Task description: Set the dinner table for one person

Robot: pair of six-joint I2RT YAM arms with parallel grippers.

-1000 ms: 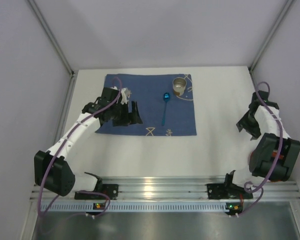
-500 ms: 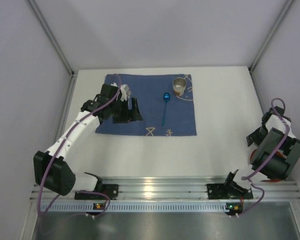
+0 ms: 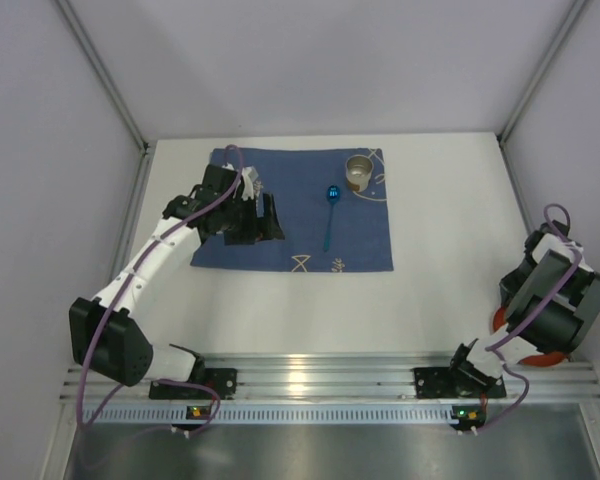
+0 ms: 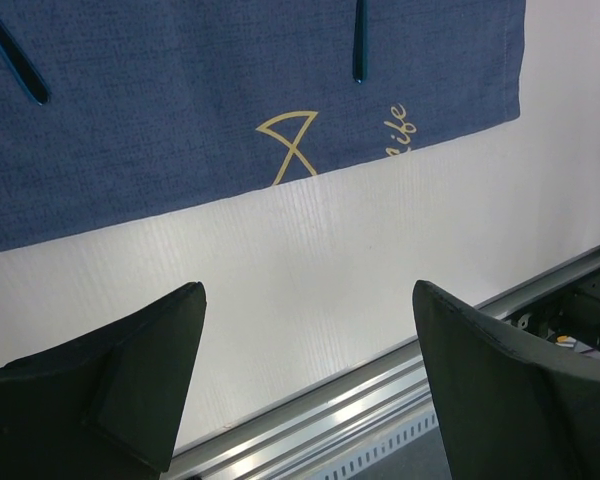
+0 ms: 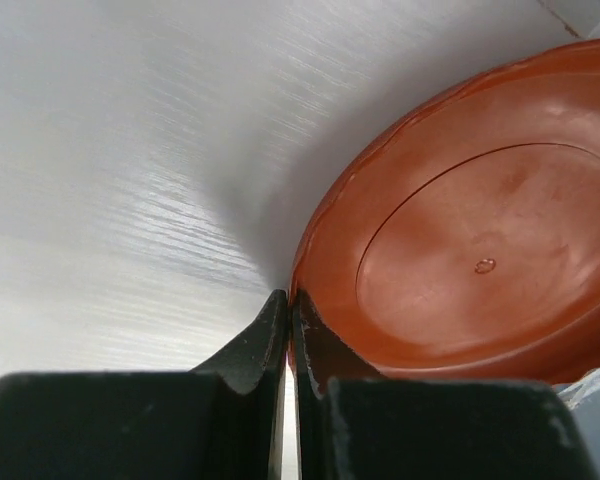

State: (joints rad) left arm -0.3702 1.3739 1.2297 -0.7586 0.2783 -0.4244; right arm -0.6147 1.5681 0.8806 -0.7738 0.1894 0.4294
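An orange plate (image 5: pixel 480 250) lies on the white dinner table (image 3: pixel 440 230) at its near right corner; only slivers of the plate (image 3: pixel 536 359) show under the right arm from above. My right gripper (image 5: pixel 289 300) is shut, pinching the plate's rim at its left edge. My left gripper (image 4: pixel 305 330) is open and empty. It hovers over the left part of the dark blue mat (image 3: pixel 300 245). On the mat lie a blue spoon (image 3: pixel 329 215) and a metal cup (image 3: pixel 359 172). A second dark blue utensil handle (image 4: pixel 15 60) shows in the left wrist view.
Grey walls close in the table on the left, back and right. An aluminium rail (image 3: pixel 320 375) with the arm bases runs along the near edge. The mat's front edge with a gold emblem (image 4: pixel 288 150) lies ahead of the left fingers.
The right arm swung back to the near right corner, and its gripper closed on the plate's rim. The left gripper drifted slightly farther over the mat and stayed open.
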